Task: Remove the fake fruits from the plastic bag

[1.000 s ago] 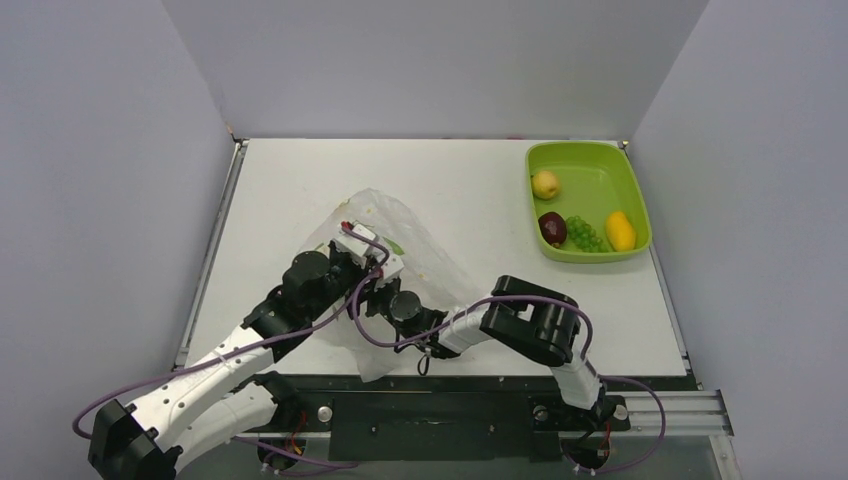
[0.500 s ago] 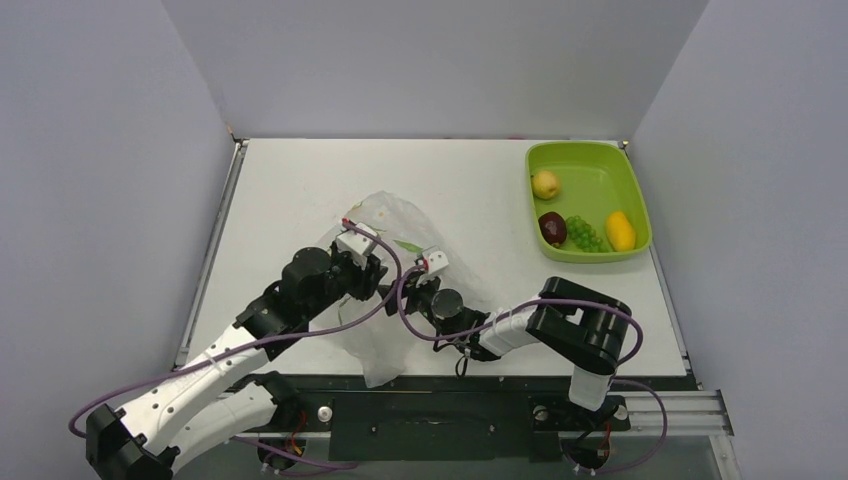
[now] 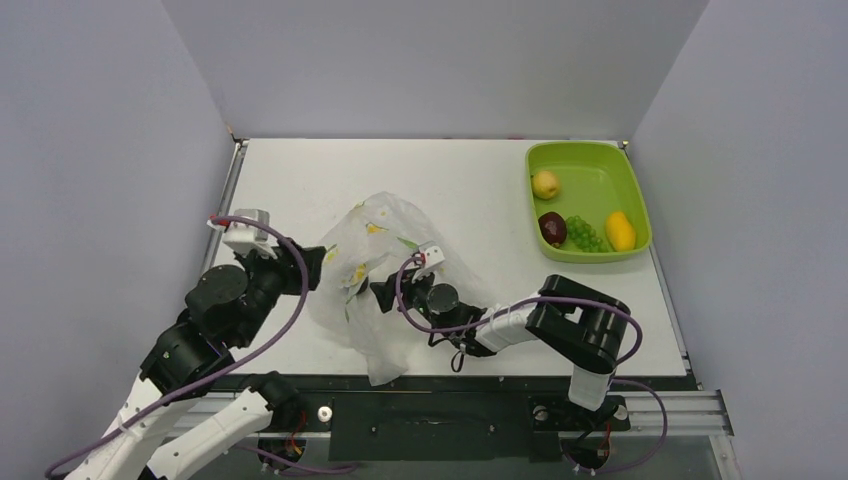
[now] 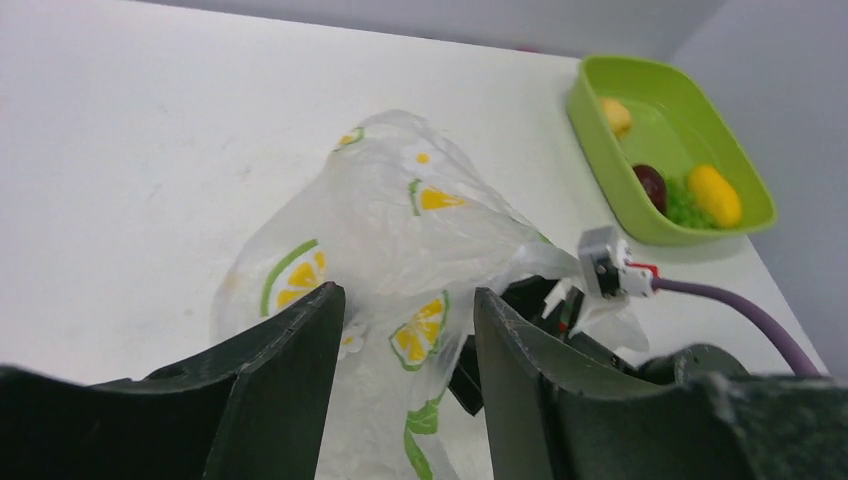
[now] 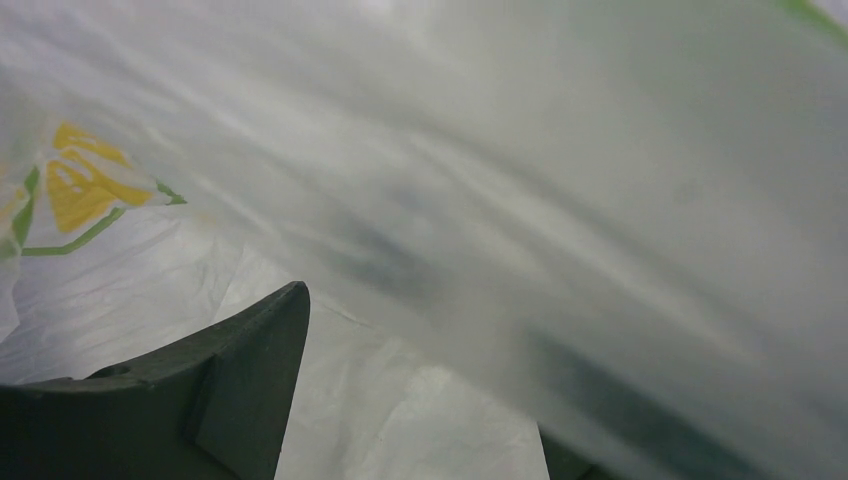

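The plastic bag (image 3: 375, 262) lies crumpled on the white table (image 3: 300, 180), a little toward 8 o'clock from its middle. At the bag's 9 o'clock the left gripper (image 3: 312, 272) hovers just beside the film, its jaws parted and gripping nothing. The right gripper (image 3: 372, 293) reaches in from the bag's 4 o'clock and is buried in the film, its fingers spread wide with only film about them. Four fake fruits (image 3: 585, 235) sit in the green tray (image 3: 600, 160) at the table's 2 o'clock: a pale yellow one at 10 o'clock, dark red at 8, green at 6, yellow at 4.
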You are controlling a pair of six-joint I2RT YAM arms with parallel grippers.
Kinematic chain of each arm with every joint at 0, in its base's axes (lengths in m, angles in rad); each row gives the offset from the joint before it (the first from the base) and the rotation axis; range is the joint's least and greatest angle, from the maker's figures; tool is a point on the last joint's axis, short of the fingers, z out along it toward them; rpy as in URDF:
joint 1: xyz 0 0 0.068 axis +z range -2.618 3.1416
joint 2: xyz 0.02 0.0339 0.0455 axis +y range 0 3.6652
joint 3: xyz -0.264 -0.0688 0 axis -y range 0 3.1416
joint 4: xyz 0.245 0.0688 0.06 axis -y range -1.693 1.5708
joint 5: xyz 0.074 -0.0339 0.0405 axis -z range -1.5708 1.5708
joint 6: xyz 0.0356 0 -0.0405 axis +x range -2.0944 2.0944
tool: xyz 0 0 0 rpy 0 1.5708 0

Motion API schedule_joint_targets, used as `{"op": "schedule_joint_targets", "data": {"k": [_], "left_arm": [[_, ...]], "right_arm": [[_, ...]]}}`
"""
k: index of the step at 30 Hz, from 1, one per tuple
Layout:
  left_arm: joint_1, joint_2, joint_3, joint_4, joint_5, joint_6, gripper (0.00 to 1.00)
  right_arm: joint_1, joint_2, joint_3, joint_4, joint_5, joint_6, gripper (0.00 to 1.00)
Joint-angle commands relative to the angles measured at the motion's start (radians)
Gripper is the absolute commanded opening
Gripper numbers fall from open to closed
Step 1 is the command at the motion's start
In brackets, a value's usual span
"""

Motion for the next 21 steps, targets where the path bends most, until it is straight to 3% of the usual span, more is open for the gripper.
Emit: {"op": "schedule_joint_targets", "data": {"k": [1, 3, 5, 8, 10, 15, 21], "left_arm": [[0.025, 0.112, 0.077, -0.186, -0.290, -0.171, 0.48], [0.099, 0.232, 0.109, -0.186, -0.270, -0.151, 0.49], [0.254, 0.343, 0.123, -0.154, -0.131, -0.129, 0.47], [0.506, 0.483, 0.097, -0.045, 0.150, -0.126, 0.36], [0.576, 0.563, 0.062, 0.034, 0.279, -0.124, 0.31], [0.589, 0.822, 0.065, 0.091, 0.473, -0.097, 0.21], [0.578, 0.955, 0.027, 0.138, 0.430, -0.079, 0.20]], "right_arm": [[-0.017, 0.013, 0.052, 0.012, -0.062, 0.026, 0.71], [-0.018, 0.026, 0.072, 0.002, -0.092, 0.031, 0.71], [-0.017, 0.037, 0.094, -0.012, -0.108, 0.035, 0.71], [-0.017, 0.054, 0.119, -0.049, -0.123, 0.041, 0.71], [-0.016, 0.062, 0.139, -0.072, -0.137, 0.041, 0.71], [-0.017, 0.079, 0.186, -0.132, -0.148, 0.040, 0.71], [-0.018, 0.107, 0.244, -0.188, -0.176, 0.041, 0.70]]}}
